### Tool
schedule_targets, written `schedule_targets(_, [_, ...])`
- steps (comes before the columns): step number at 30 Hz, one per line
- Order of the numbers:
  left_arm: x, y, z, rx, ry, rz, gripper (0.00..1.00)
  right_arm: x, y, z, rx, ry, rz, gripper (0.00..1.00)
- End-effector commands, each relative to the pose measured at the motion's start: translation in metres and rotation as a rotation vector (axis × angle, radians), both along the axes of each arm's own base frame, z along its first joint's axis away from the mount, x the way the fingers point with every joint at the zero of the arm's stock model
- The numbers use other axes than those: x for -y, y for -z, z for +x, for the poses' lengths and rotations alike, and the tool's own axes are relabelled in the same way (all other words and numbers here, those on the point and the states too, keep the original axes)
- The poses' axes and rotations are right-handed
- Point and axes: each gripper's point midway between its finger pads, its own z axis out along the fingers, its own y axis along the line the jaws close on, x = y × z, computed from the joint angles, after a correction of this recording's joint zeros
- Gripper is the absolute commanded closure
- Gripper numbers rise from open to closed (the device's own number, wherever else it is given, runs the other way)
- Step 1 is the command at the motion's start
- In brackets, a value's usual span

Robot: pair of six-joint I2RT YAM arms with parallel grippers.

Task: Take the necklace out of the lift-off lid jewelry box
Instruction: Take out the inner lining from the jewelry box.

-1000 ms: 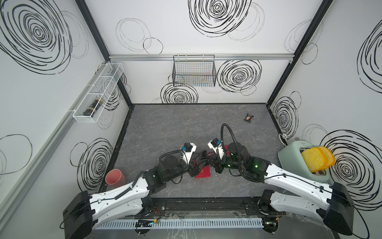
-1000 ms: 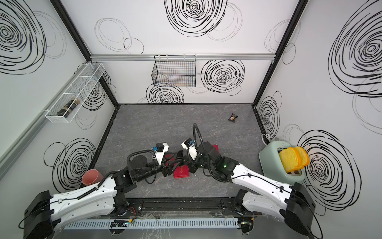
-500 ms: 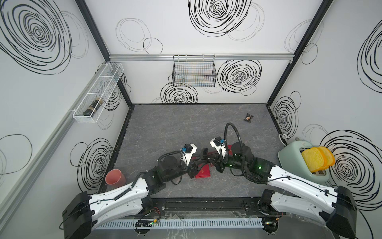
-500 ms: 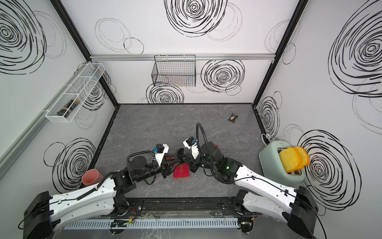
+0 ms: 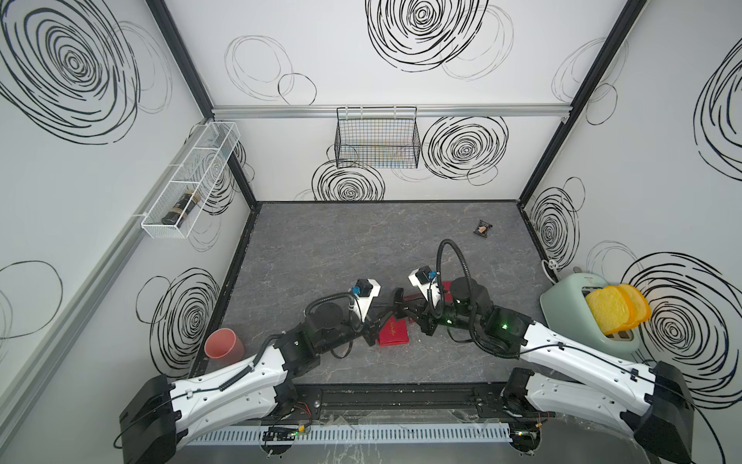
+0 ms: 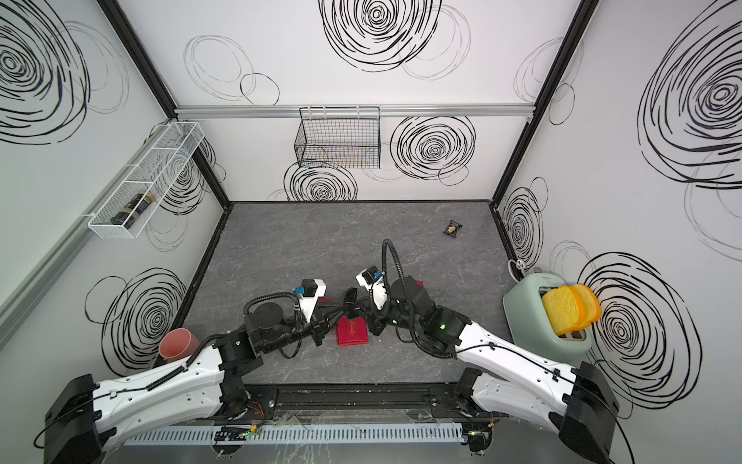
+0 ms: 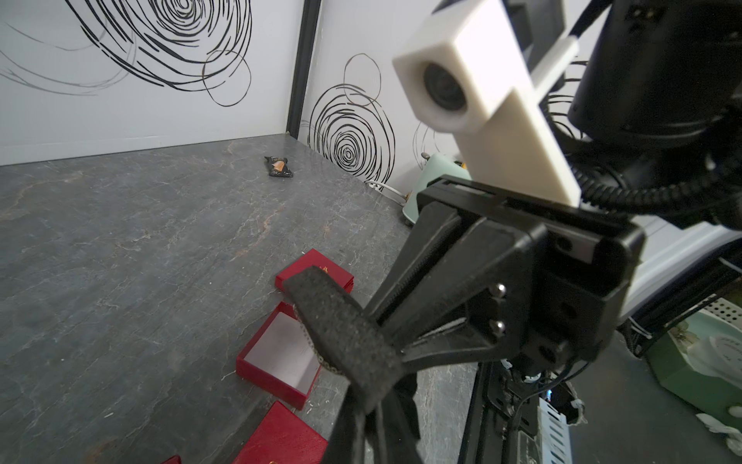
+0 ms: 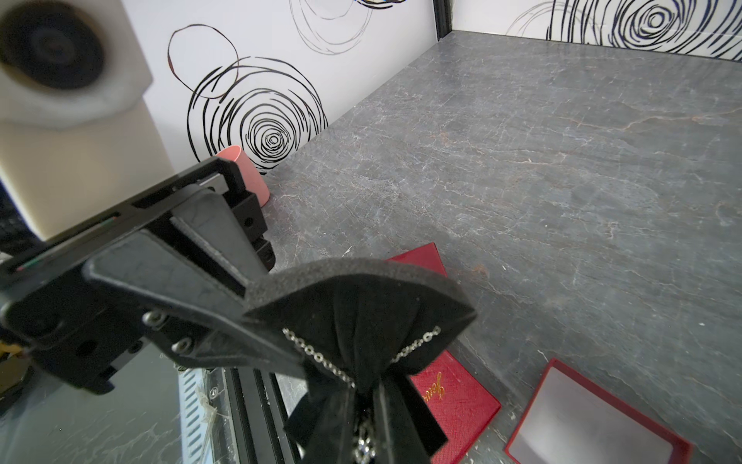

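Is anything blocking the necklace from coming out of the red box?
Nothing visible does. The necklace is already out, strung on a black pad that the left hand and right hand pinch, clear of the open, empty box.

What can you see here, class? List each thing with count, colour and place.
table: one, grey, under everything.
base: one, red, empty, mid-table.
other box parts: at least three, red, around base.
pad: one, black, held up, centre.
necklace: one, silver, on pad.
cup: one, pink, near left corner.
toaster: one, green, right edge.
toast: several, yellow, in toaster.
packet: one, black, far right.
basket: one, black, back wall.
rack: one, white, left wall.
jar: one, dark, in rack.
left pincer: black, shut on pad.
right pincer: black, shut on pad.
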Motion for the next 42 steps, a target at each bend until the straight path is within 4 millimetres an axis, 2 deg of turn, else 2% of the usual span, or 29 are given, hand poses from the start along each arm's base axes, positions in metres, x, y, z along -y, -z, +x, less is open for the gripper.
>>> schedule_targets(1, [-0.004, -0.010, 0.002, 0.044, -0.010, -0.019, 0.95, 0.001, -0.010, -0.003, 0.027, -0.005, 0.040, 0.82])
schedule_targets(4, [-0.003, -0.011, 0.001, 0.058, 0.001, -0.014, 1.00, 0.002, -0.011, -0.005, 0.028, -0.012, 0.046, 0.79])
schedule_targets(13, [0.000, -0.016, -0.007, 0.118, 0.054, 0.002, 1.00, 0.001, -0.010, -0.009, 0.019, -0.035, 0.048, 0.71])
schedule_targets(20, [-0.001, -0.022, -0.009, 0.151, 0.065, 0.001, 1.00, 0.001, -0.011, -0.010, 0.019, -0.040, 0.049, 0.75])
schedule_targets(25, [-0.006, -0.015, -0.004, 0.165, 0.031, 0.048, 1.00, 0.005, -0.016, -0.012, 0.029, -0.033, 0.059, 0.78])
schedule_targets(30, [-0.009, -0.006, -0.002, 0.170, 0.016, 0.097, 1.00, 0.010, -0.019, -0.012, 0.042, -0.021, 0.070, 0.78])
schedule_targets(35, [-0.007, -0.008, -0.005, 0.178, 0.038, 0.084, 1.00, 0.011, -0.015, -0.014, 0.035, -0.026, 0.059, 0.74])
schedule_targets(40, [-0.005, -0.009, -0.008, 0.185, 0.057, 0.083, 1.00, 0.012, -0.019, -0.015, 0.041, -0.027, 0.071, 0.83])
schedule_targets(42, [-0.004, -0.010, -0.010, 0.191, 0.068, 0.081, 1.00, 0.013, -0.021, -0.014, 0.047, -0.023, 0.076, 0.82])
